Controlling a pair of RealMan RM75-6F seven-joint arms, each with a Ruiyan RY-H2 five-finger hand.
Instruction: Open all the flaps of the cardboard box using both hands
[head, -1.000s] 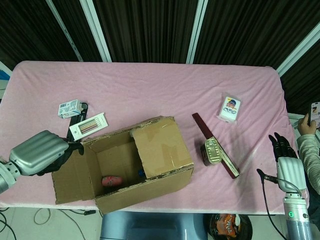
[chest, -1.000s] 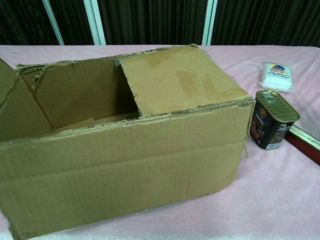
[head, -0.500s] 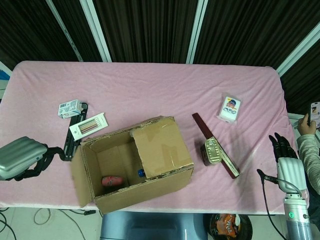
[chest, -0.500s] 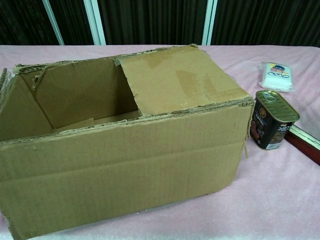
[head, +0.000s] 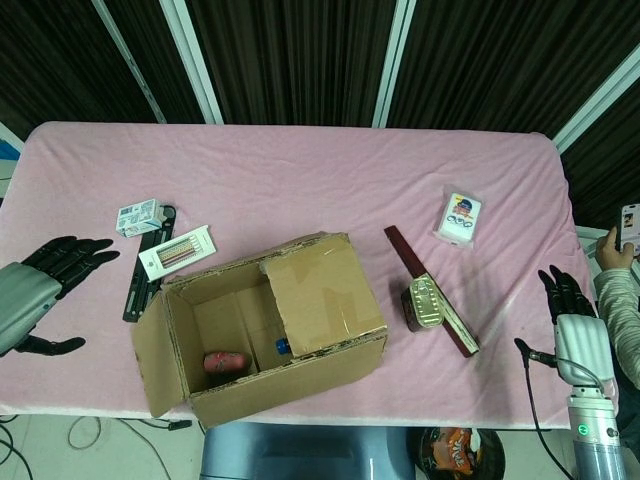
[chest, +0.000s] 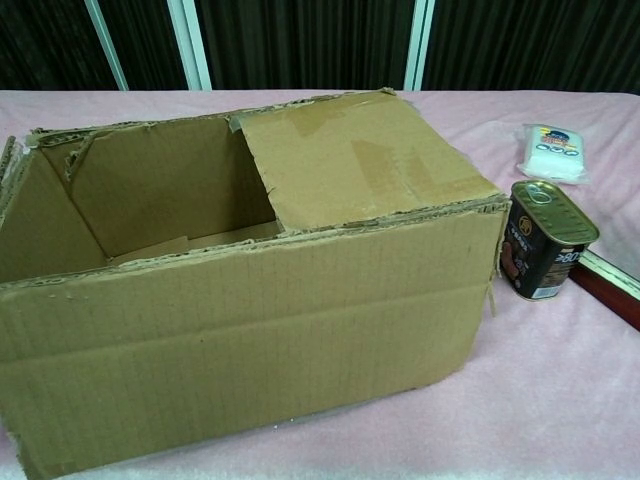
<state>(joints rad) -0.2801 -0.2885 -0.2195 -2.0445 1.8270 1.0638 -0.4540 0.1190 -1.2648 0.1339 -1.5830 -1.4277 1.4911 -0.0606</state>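
Observation:
The cardboard box (head: 262, 330) sits near the table's front edge and fills most of the chest view (chest: 250, 300). Its right flap (head: 322, 295) still lies folded over the opening (chest: 360, 160). The left flap (head: 150, 355) hangs down outside the box's left wall. A red item (head: 224, 361) lies inside on the bottom. My left hand (head: 40, 285) hovers well to the left of the box, fingers spread, holding nothing. My right hand (head: 572, 315) stays at the far right table edge, fingers extended, away from the box. Neither hand shows in the chest view.
A tin can (head: 424, 303) and a dark red strip (head: 430, 290) lie right of the box. A white packet (head: 459, 218) sits further back right. Left of the box are a small carton (head: 140, 216), a white card (head: 177, 251) and a black bar (head: 133, 295).
My left hand has let go of the left flap, drawn back to the left and spread its fingers. The flap swung from slanting up to hanging down. The right hand has not moved.

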